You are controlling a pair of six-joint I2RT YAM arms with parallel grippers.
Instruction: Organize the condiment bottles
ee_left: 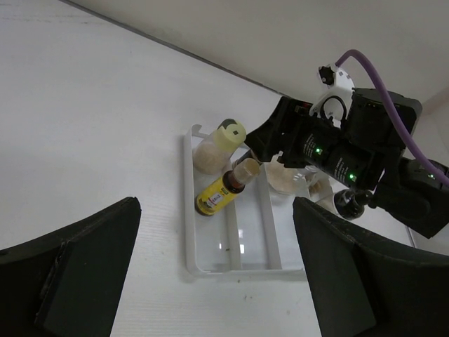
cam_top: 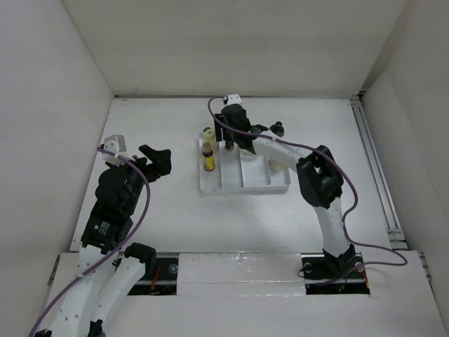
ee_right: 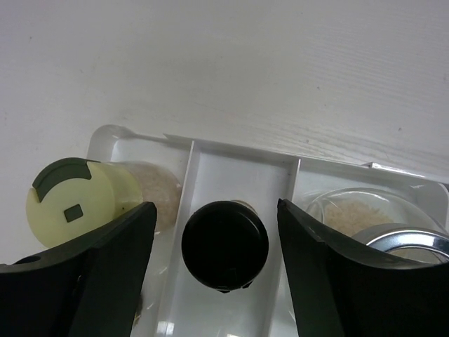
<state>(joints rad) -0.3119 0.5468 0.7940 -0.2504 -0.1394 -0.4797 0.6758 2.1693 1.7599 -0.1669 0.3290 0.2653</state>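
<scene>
A white table [cam_top: 161, 232] with white walls around it has a white tray [cam_top: 245, 188] with long slots in the middle. The right gripper [ee_right: 216, 210] hangs over the tray's far end, its fingers wide apart on each side of a black-capped bottle [ee_right: 224, 246] standing in the second slot, between a yellow-capped shaker [ee_right: 70, 203] and a silver-lidded jar [ee_right: 382, 228]. The left gripper [cam_top: 160, 160] is spread wide too, holds nothing, and sits over the table left of the tray.
</scene>
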